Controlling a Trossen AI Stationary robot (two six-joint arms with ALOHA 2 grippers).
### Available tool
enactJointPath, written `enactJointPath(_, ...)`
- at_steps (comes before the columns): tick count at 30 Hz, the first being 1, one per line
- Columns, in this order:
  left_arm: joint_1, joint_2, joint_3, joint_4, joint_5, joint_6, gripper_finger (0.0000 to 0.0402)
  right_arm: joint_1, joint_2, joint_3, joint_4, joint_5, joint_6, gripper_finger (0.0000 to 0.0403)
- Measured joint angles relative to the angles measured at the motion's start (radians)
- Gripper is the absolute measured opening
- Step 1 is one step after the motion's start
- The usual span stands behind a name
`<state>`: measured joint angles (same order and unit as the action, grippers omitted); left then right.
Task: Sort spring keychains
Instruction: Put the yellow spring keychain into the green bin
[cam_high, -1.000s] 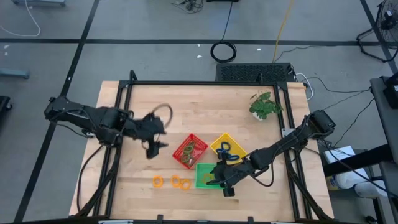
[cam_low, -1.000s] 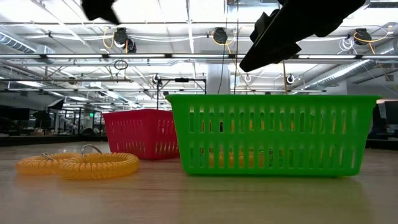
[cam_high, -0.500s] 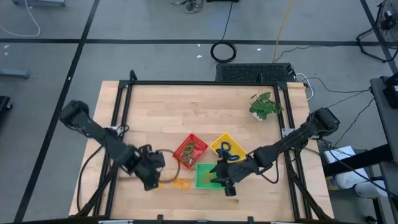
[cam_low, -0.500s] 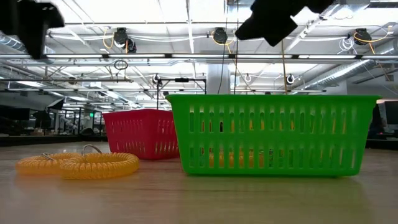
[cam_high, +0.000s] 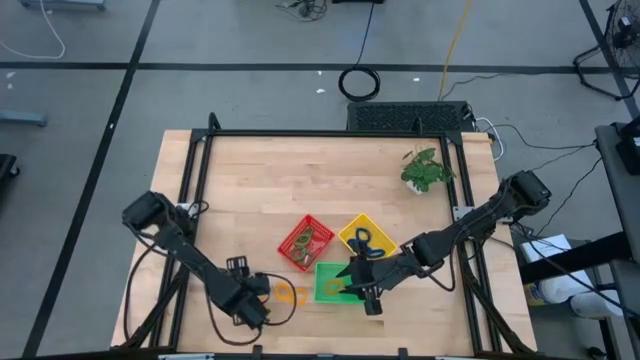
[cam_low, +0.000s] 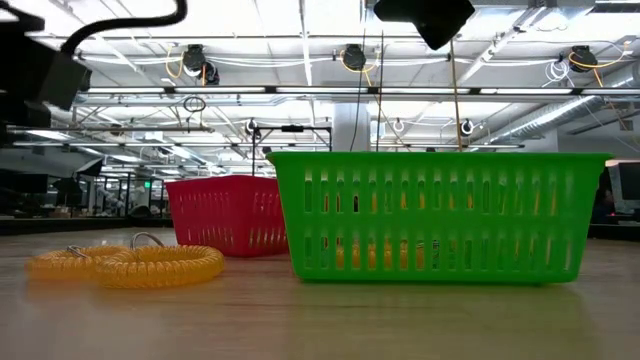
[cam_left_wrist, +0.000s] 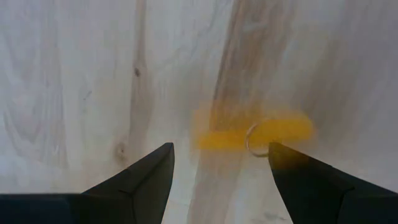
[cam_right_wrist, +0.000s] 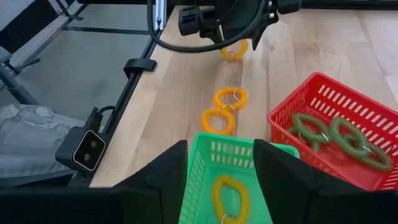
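You had the sort well under way but not finished. The red tray (cam_right_wrist: 336, 134) held green keychains (cam_right_wrist: 341, 138), three as far as the right wrist view showed. The green tray (cam_right_wrist: 214, 180) held at least one orange keychain (cam_right_wrist: 229, 196), and the yellow tray (cam_high: 366, 238) held dark blue ones (cam_high: 364, 241); how many, you could not have counted from above. Three orange keychains were left loose on the table (cam_high: 300, 170), all beside the green tray on the left arm's side: two touching each other (cam_right_wrist: 224, 109) and one farther out (cam_right_wrist: 235, 50). Your left tool (cam_left_wrist: 217, 163) hung low over that outer keychain (cam_left_wrist: 252, 132), fingers (cam_left_wrist: 134, 183) spread wide and holding nothing, the coil lying ahead of the fingertips and not yet between them. Your right tool (cam_right_wrist: 217, 155) hovered over the green tray, likewise spread and empty, with nothing in its fingers (cam_right_wrist: 163, 174). By my judgement, what remained was those three orange coils going into the green tray; the left arm looked set to take the first. The low view showed two of the orange coils (cam_low: 125, 265) flat on the table beside the red tray, untouched.
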<state>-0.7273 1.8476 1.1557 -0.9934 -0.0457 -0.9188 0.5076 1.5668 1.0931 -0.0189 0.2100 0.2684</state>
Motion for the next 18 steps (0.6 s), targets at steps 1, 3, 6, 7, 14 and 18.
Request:
enactJointPath(1,0.000,0.008,0.000,-0.001,-0.004,0.002,0.0269,0.000,0.000,0.000,0.000,0.000,0.000,0.0169)
enactJointPath(3,0.001,0.013,0.000,0.000,-0.006,0.004,0.0269,0.000,0.000,0.000,0.000,0.000,0.000,0.0168)
enactJointPath(6,0.001,0.010,0.000,0.000,-0.007,0.007,0.0269,0.000,0.000,0.000,0.000,0.000,0.000,0.0167)
enactJointPath(7,0.001,0.010,0.000,0.000,-0.007,0.007,0.0269,0.000,0.000,0.000,0.000,-0.001,0.000,0.0167)
enactJointPath(14,0.013,0.009,0.000,0.000,0.004,0.006,0.0269,0.000,0.000,0.000,0.000,-0.001,0.000,0.0165)
enactJointPath(18,0.024,-0.036,0.000,-0.009,0.018,-0.019,0.0269,0.000,0.000,0.000,0.000,-0.001,0.000,0.0165)
